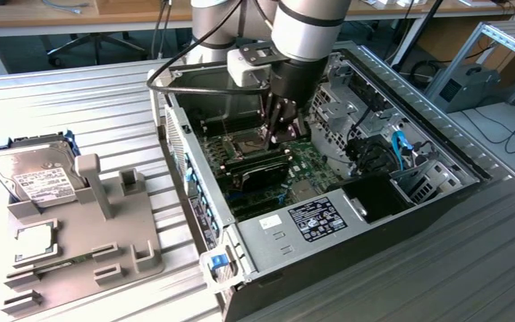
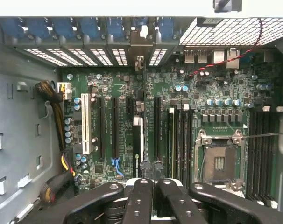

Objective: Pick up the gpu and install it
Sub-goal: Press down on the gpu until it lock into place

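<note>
Ahead of the fingertips, down on the green motherboard [image 2: 109,79], we note the gpu [image 2: 137,130] standing on edge in an expansion slot, seen edge-on as a thin dark line running away from the fingers toward the rear wall, where its metal end bracket sits among the blue latches [image 2: 90,28]. We read the gripper [image 2: 153,184] as closed: the black fingers [image 2: 139,200] are drawn together at their tips with nothing between them, and we see no contact with the card, which lies below and beyond them. To one side of the fingers lies the bare CPU socket [image 2: 218,161]; between it and the gpu run the dark memory sticks [image 2: 181,140]. On the far side of the card from the socket, a bundle of yellow and black wires [image 2: 53,98] hangs against the grey case wall. From the exterior view, we record the gripper [image 1: 281,134] reaching down into the open computer case [image 1: 267,245]. Well apart from the fingers, outside the case, a grey holder tray [image 1: 105,235] carries the silver hard drive [image 1: 34,176].
</note>
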`<state>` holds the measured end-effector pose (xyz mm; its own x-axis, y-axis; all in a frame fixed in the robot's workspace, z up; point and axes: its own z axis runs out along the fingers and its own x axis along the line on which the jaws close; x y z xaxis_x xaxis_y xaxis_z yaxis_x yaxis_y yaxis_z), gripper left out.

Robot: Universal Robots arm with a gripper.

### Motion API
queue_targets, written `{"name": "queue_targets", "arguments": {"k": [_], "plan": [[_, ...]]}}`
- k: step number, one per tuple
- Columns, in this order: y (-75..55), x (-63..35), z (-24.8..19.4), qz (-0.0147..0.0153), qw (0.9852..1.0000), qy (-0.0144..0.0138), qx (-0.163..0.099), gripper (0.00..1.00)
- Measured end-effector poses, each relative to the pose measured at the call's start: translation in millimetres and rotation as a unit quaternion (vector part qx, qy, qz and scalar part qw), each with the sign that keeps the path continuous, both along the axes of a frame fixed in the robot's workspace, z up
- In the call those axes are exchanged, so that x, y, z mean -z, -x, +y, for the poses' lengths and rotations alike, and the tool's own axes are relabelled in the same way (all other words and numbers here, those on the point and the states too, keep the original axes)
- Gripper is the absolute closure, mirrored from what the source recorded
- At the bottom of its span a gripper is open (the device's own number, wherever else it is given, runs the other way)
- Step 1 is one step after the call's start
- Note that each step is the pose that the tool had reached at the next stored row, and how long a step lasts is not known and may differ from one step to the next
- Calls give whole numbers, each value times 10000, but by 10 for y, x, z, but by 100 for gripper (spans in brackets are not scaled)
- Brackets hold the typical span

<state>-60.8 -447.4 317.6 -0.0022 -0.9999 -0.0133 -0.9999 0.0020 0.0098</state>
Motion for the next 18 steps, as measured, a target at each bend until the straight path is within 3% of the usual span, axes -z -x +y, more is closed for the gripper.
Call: {"name": "queue_targets", "arguments": {"k": [6, 13, 15, 18], "plan": [[-90, -45, 13, 13, 10000, 0, 0, 89], [-235, -61, 61, 47, 10000, 0, 0, 89], [-301, -61, 66, 75, 10000, 0, 0, 89], [-429, -61, 67, 143, 9999, -1, 0, 89]]}}
